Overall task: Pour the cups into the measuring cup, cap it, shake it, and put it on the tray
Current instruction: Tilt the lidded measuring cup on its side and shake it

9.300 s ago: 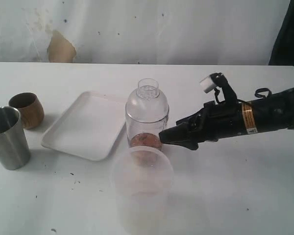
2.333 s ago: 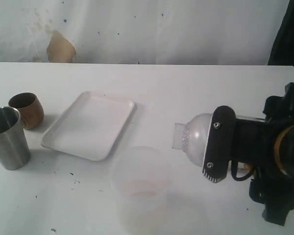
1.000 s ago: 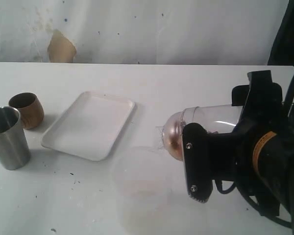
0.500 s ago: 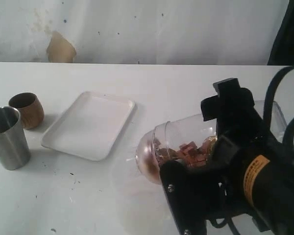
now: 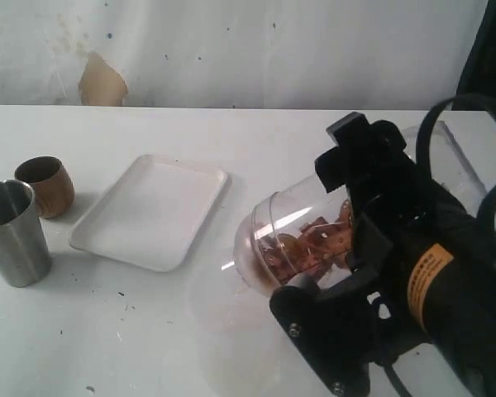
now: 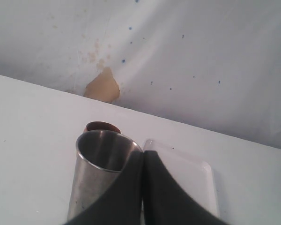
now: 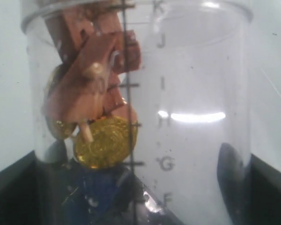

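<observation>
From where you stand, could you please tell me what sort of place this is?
Probably a robot test bench: a plain white table against a stained white backdrop, with props laid out, a flat white plastic tray and a shiny stainless-steel tumbler.

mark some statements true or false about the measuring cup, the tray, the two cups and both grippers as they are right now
1. The right gripper holds the measuring cup in the air, tipped on its side. True.
2. The measuring cup sits on the tray. False: nothing lies on the tray; the cup is held to its right in the exterior view.
3. The steel tumbler stands upright beside the wooden cup. True.
4. The left gripper is open around the tumbler. False: its jaws are shut on nothing.
5. The measuring cup is empty. False: brown pieces and a gold coin are inside.
</observation>
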Robot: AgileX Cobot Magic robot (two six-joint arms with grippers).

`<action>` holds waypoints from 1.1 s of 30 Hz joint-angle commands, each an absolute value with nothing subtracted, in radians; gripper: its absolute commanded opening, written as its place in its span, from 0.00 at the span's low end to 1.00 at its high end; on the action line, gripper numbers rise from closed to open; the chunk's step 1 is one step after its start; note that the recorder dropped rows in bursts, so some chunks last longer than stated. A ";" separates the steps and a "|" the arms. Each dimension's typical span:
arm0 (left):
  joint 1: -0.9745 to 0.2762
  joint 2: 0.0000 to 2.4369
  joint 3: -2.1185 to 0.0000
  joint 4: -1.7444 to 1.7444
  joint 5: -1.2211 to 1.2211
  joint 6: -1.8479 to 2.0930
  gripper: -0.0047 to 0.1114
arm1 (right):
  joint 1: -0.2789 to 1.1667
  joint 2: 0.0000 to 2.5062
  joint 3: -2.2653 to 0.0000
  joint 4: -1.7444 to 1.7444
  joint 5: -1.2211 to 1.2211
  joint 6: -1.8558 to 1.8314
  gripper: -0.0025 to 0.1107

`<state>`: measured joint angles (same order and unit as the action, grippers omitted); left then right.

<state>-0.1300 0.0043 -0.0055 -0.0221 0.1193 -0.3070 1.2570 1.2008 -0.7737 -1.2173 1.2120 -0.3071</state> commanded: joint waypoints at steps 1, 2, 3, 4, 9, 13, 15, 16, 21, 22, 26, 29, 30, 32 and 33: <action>-0.130 0.000 0.000 -0.029 0.106 -0.306 0.04 | 1.261 1.189 -0.781 -1.285 1.221 -0.319 0.02; -0.130 0.000 0.000 -0.029 0.106 -0.306 0.04 | 1.261 1.189 -0.781 -1.290 1.221 -0.319 0.02; -0.130 0.000 0.000 -0.029 0.106 -0.306 0.04 | 1.261 1.189 -0.781 -1.294 1.221 -0.319 0.02; -0.130 0.000 0.000 -0.029 0.106 -0.306 0.04 | 1.261 1.189 -0.781 -1.300 1.221 -0.319 0.02; -0.130 0.000 0.000 -0.029 0.106 -0.306 0.04 | 1.261 1.189 -0.781 -1.316 1.221 -0.319 0.02; -0.130 0.000 0.000 -0.029 0.106 -0.306 0.04 | 1.261 1.189 -0.781 -1.323 1.221 -0.319 0.02; -0.130 0.000 0.000 -0.029 0.106 -0.306 0.04 | 1.261 1.189 -0.781 -1.339 1.221 -0.319 0.02; -0.130 0.000 0.000 -0.029 0.106 -0.306 0.04 | 1.261 1.189 -0.781 -1.347 1.221 -0.319 0.02; -0.130 0.000 0.000 -0.029 0.106 -0.306 0.04 | 1.261 1.189 -0.781 -1.358 1.221 -0.322 0.02; -0.130 0.000 0.000 -0.029 0.106 -0.306 0.04 | 1.261 1.189 -0.781 -1.358 1.221 -0.329 0.02; -0.130 0.000 0.000 -0.029 0.106 -0.306 0.04 | 1.261 1.189 -0.781 -1.358 1.221 -0.338 0.02; -0.130 0.000 0.000 -0.029 0.106 -0.306 0.04 | 1.261 1.189 -0.781 -1.358 1.221 -0.349 0.02; -0.130 0.000 0.000 -0.029 0.106 -0.306 0.04 | 1.261 1.189 -0.781 -1.358 1.221 -0.355 0.02; -0.130 0.000 0.000 -0.029 0.106 -0.306 0.04 | 1.261 1.189 -0.781 -1.358 1.221 -0.359 0.02; -0.130 0.000 0.000 -0.029 0.106 -0.306 0.04 | 1.261 1.189 -0.781 -1.358 1.221 -0.361 0.02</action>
